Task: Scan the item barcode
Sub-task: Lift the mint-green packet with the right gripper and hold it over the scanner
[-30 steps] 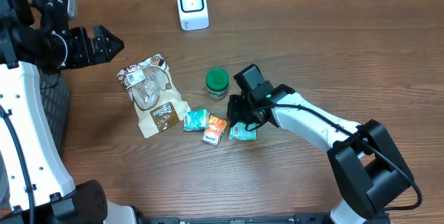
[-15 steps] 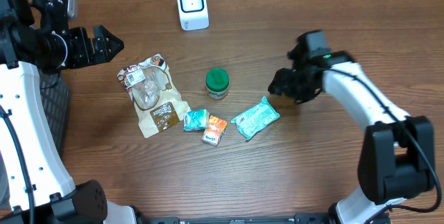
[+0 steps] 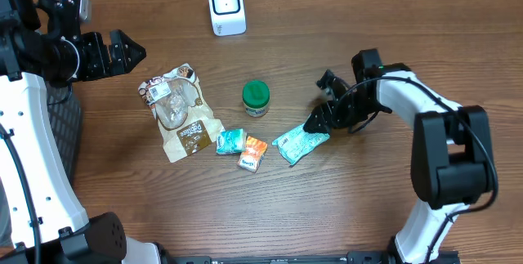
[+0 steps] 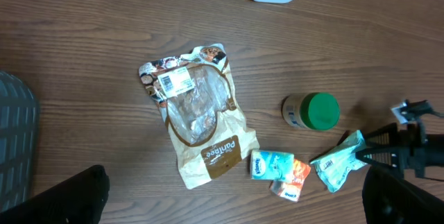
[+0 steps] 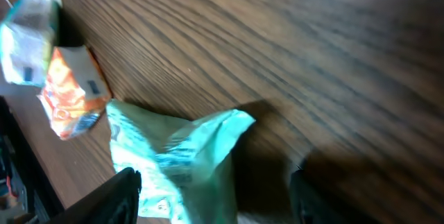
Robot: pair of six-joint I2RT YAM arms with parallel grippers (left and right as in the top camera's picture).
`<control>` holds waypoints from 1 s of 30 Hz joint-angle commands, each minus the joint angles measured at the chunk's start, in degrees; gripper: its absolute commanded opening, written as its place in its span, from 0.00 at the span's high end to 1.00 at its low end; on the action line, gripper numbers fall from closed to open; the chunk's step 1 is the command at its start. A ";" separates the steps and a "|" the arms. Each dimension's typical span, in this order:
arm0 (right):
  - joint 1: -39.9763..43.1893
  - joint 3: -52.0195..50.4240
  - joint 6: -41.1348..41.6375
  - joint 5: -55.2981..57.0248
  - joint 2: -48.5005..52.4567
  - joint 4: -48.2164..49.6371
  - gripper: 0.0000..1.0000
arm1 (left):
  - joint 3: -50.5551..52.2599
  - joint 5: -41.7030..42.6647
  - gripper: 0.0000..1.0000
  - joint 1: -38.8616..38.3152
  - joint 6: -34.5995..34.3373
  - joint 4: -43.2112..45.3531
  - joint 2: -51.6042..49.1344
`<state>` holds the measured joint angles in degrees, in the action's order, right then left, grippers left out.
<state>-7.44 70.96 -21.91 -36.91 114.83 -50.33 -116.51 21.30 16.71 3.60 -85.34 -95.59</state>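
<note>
Reaching over the teal packet [image 3: 300,143] on the desk [image 3: 384,207], the right hand [image 3: 319,103] is half open.
Its fingers straddle the packet's upper corner without clamping it. The packet lies beside an orange packet [image 3: 253,153] and a small teal one [image 3: 230,141], below a green-lidded jar [image 3: 256,98]. The white scanner [image 3: 226,6] stands at the far edge, well apart. The left hand [image 3: 131,51] is wide open and empty, near a brown snack bag [image 3: 180,115].
</note>
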 commanded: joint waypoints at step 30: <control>2.62 6.05 25.29 -11.21 -28.20 -2.12 0.96 | -0.85 0.74 0.00 0.04 1.14 0.09 0.72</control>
<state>-4.69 75.92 -6.11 -46.15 92.44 -54.41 -116.51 21.30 16.71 3.57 -85.34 -95.59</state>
